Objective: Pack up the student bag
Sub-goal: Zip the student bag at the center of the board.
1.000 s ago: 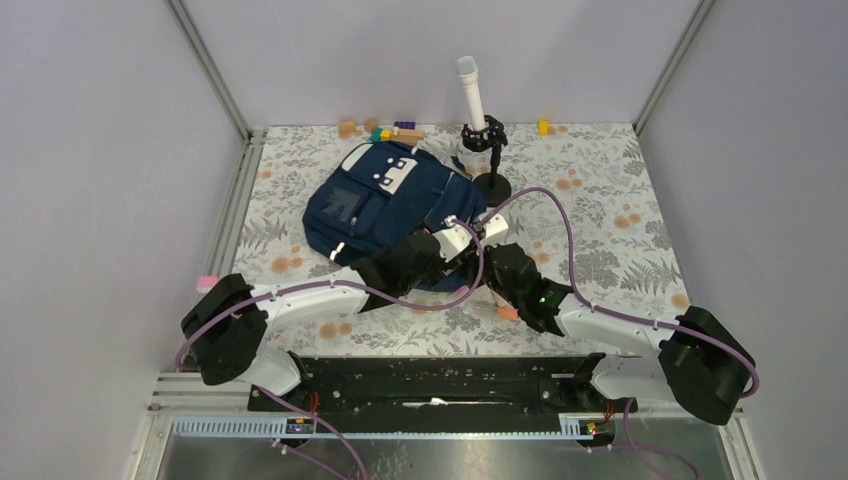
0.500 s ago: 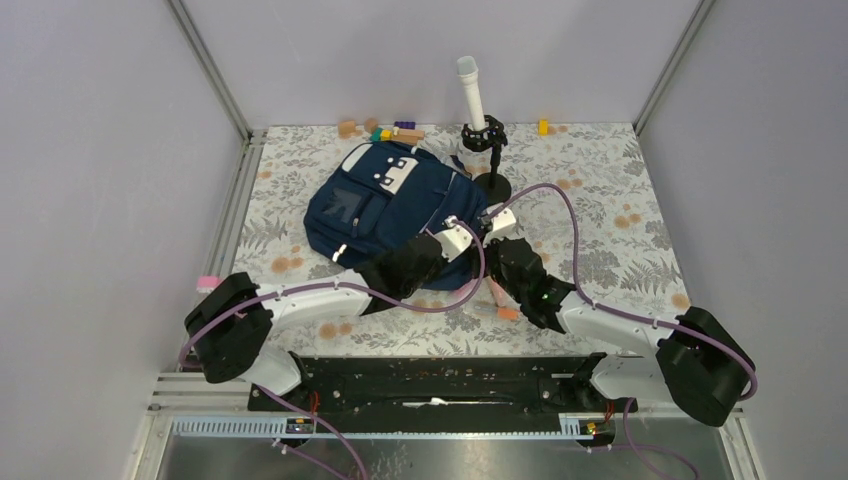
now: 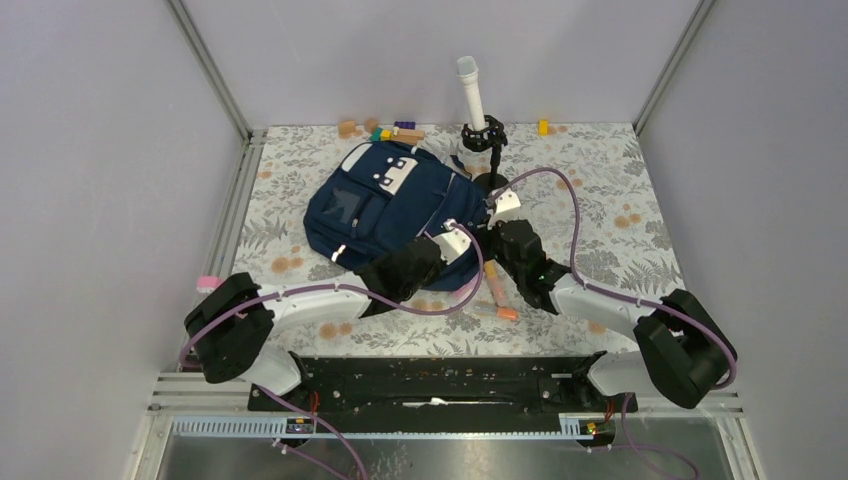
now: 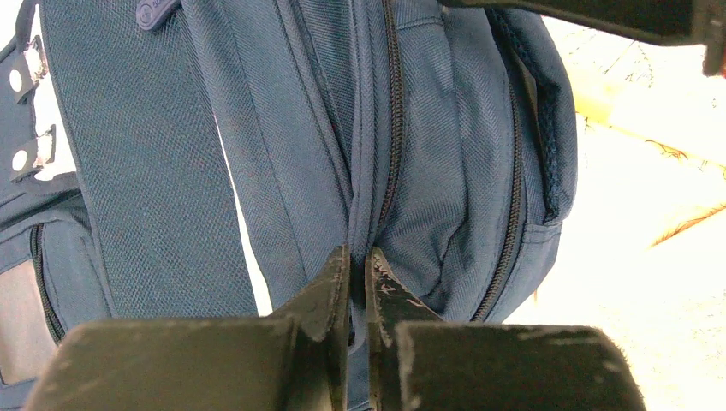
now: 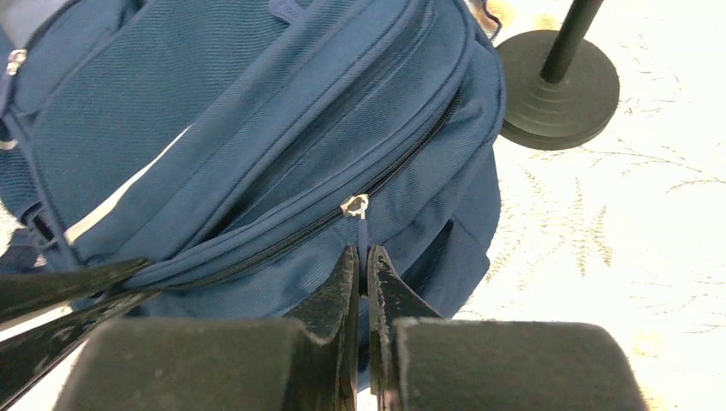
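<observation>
The student bag point(image 3: 385, 200) is a navy backpack with white patches, lying flat on the flowered table. Both grippers meet at its near right edge. My left gripper point(image 4: 360, 253) is shut on a fold of the bag's fabric point(image 4: 428, 128) beside a closed zipper line; from above, the left gripper point(image 3: 470, 229) is at the bag's rim. My right gripper point(image 5: 363, 253) is shut on the blue pull tab hanging from the metal zipper slider point(image 5: 354, 205) on the bag point(image 5: 257, 128). In the top view the right gripper point(image 3: 489, 217) is just right of the left one.
A white cylinder on a black stand point(image 3: 470, 95) rises just behind the bag, its round base point(image 5: 556, 90) close to my right gripper. Small coloured blocks point(image 3: 395, 130) lie along the back edge. Orange sticks point(image 3: 497, 295) lie near the arms, a pink piece point(image 3: 207, 283) at the left rail.
My left gripper has closed on the bag's fabric. My right gripper, still holding the pull tab, has moved toward the back along the bag's edge.
</observation>
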Tool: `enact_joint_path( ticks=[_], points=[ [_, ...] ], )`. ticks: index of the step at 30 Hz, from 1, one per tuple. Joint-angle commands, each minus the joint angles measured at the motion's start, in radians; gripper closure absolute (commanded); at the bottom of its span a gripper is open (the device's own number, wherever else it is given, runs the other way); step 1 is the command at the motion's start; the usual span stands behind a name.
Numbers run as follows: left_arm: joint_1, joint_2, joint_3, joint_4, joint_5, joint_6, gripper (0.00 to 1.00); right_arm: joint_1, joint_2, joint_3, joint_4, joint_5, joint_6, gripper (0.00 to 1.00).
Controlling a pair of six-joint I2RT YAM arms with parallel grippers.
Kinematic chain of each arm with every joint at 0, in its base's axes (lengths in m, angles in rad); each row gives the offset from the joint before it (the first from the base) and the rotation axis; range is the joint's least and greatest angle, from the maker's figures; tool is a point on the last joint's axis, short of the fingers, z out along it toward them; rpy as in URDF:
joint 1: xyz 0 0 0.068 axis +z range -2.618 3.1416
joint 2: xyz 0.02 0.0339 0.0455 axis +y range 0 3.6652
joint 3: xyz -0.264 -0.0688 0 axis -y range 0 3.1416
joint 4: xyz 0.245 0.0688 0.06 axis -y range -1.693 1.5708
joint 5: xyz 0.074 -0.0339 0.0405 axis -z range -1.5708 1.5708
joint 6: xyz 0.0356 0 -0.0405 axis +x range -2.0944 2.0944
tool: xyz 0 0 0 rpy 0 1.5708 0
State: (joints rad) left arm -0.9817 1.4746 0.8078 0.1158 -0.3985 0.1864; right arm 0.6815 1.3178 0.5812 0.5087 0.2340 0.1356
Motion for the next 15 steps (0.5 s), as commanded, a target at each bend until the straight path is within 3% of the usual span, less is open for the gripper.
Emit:
enact_joint_path(
  ticks=[1,15],
  points=[
    [0.010,-0.031,-0.021,-0.015,-0.092,0.005,1.00,-0.047,0.052,0.062,0.045,0.011,-0.022,1.00],
    [0.053,-0.126,-0.042,-0.150,-0.145,-0.182,1.00,-0.111,0.144,0.125,0.056,-0.068,-0.005,1.00]
  ],
)
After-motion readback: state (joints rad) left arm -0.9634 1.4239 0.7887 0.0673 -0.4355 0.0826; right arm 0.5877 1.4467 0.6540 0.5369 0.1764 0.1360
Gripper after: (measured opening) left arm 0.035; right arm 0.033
